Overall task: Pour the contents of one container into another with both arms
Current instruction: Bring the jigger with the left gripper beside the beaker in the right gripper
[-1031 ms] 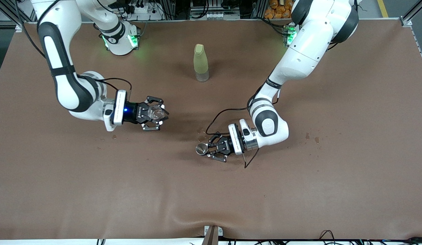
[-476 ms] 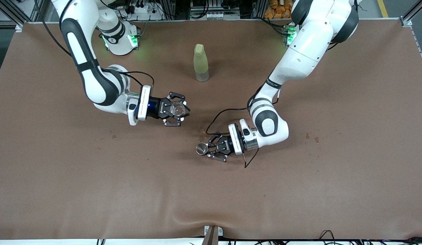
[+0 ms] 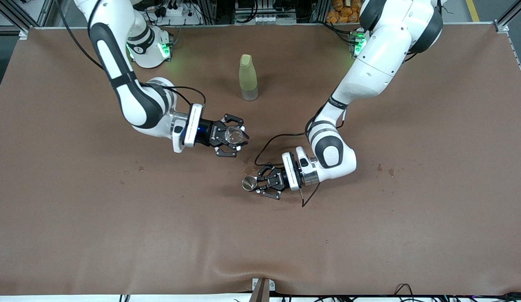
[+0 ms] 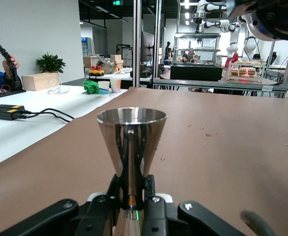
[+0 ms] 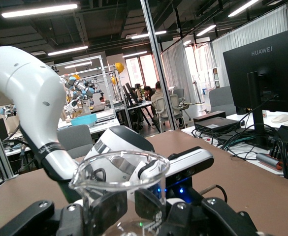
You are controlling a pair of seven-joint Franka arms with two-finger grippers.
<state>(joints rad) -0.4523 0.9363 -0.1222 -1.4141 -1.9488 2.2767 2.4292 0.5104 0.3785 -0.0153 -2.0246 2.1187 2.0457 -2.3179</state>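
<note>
The tiny transparent cup stands upright in my right gripper, which is shut on it over the middle of the brown cloth. In the right wrist view the cup's clear rim fills the foreground above the black fingers. My left gripper is shut on the small shiny metal cup, low over the cloth. The left wrist view shows that cup upright, its narrow stem pinched between the fingers. The two cups are apart, a short gap between them.
A tall yellow-green bottle stands toward the robots' bases. Small dark stains mark the brown cloth. A black cable loops beside the left wrist. The left arm's wrist shows close in the right wrist view.
My right arm has carried the transparent cup across the cloth toward the left arm's end, closing on the metal cup. The left arm and metal cup have not moved.
</note>
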